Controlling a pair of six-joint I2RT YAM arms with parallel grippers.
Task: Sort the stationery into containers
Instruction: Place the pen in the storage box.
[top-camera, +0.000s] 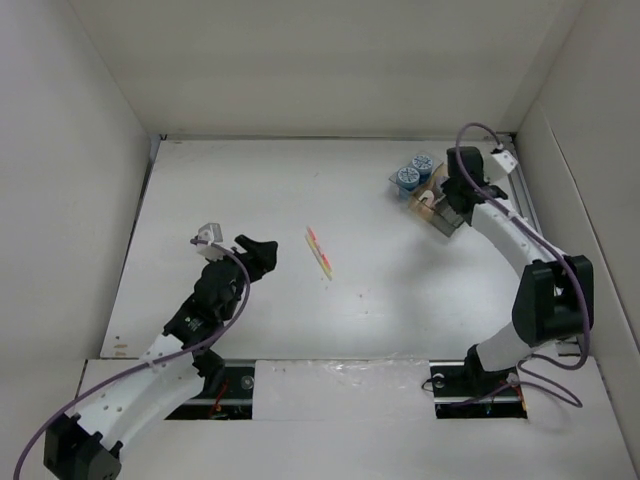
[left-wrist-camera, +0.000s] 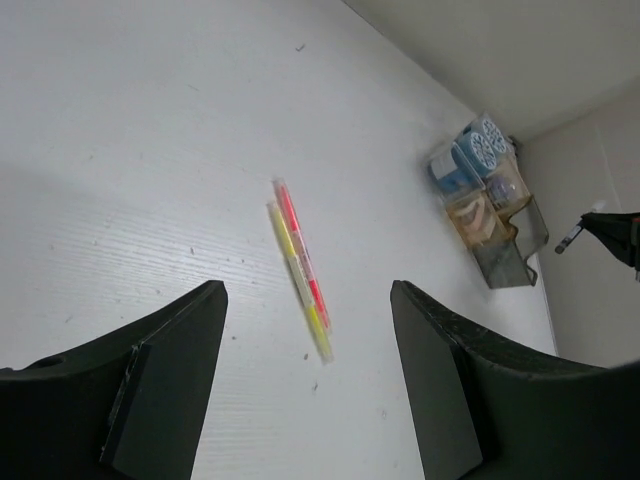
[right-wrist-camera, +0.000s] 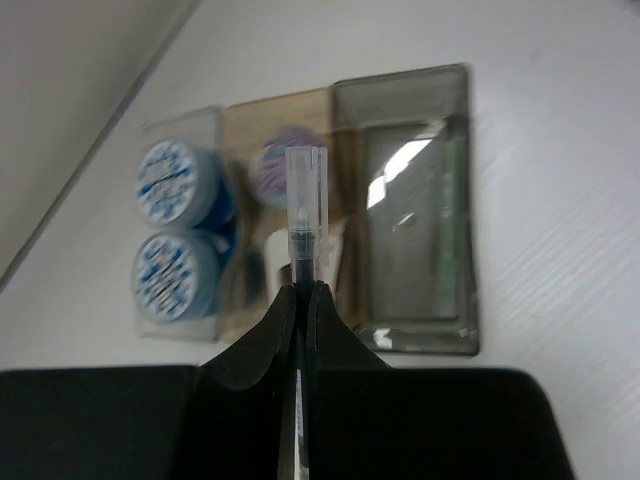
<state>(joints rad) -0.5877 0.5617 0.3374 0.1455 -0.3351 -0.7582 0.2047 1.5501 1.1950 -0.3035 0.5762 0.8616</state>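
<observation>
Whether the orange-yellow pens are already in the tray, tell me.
No, both orange-yellow pens lie side by side on the table, apart from the tray.

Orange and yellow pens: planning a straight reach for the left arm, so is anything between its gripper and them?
Nothing visible. Only bare table lies between the open left gripper and the orange and yellow pens; the organizer tray sits well beyond them.

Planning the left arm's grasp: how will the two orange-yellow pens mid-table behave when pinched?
Pens look slim, rigid, probably light. Flat on the smooth table, they may roll if nudged. They lie close together, so the left gripper might catch both.
</observation>
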